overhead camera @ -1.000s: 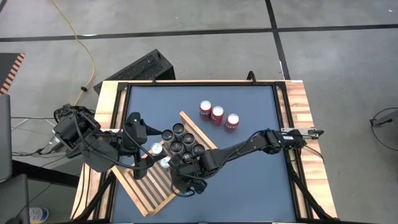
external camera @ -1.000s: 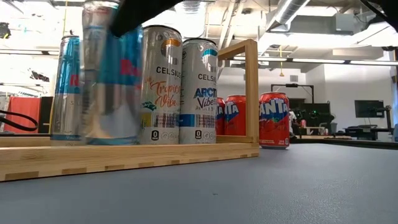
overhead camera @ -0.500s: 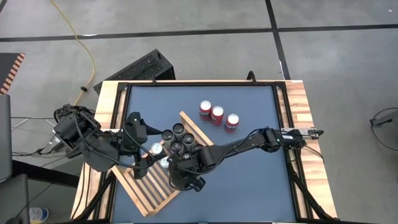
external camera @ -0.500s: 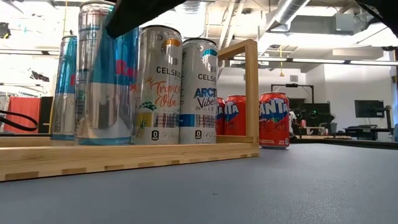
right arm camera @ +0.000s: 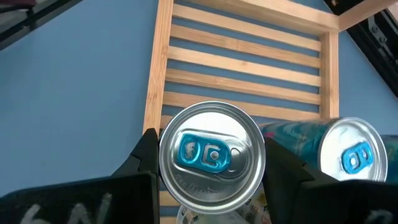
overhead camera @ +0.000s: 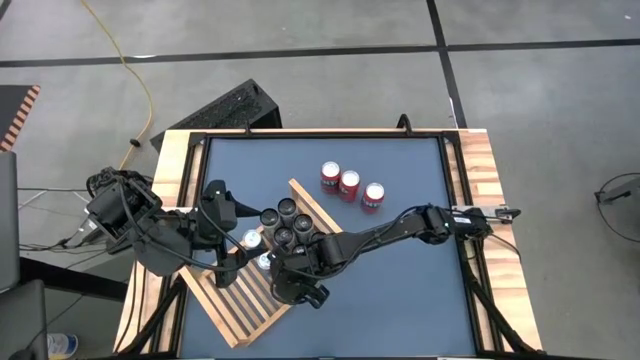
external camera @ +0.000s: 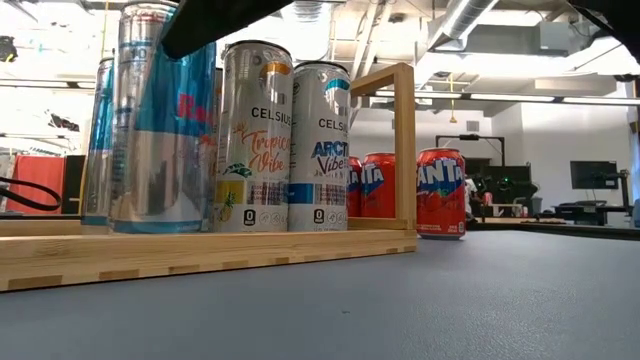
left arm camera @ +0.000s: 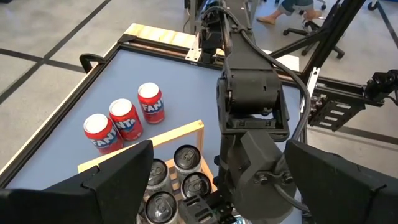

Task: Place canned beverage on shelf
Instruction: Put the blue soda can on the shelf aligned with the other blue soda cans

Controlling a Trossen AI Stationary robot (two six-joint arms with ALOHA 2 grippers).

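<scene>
Right arm hides shelf (overhead camera: pixel 240 300) middle — silver can's (external camera: pixel 165 120) top cropped.

A: From my console, light is bright and even; ceiling strips (external camera: pixel 470 100) glare behind the cans (external camera: pixel 290 145).

B: I see soft shadows only (near table (external camera: pixel 420 310) slightly soft-focused), no motion blur.

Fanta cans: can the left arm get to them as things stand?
Probably yes, directly. The three Fanta cans stand on the mat beyond the shelf. Between them and the left gripper are only the tall cans; the right arm is off to the side, holding a silver-blue can.
</scene>
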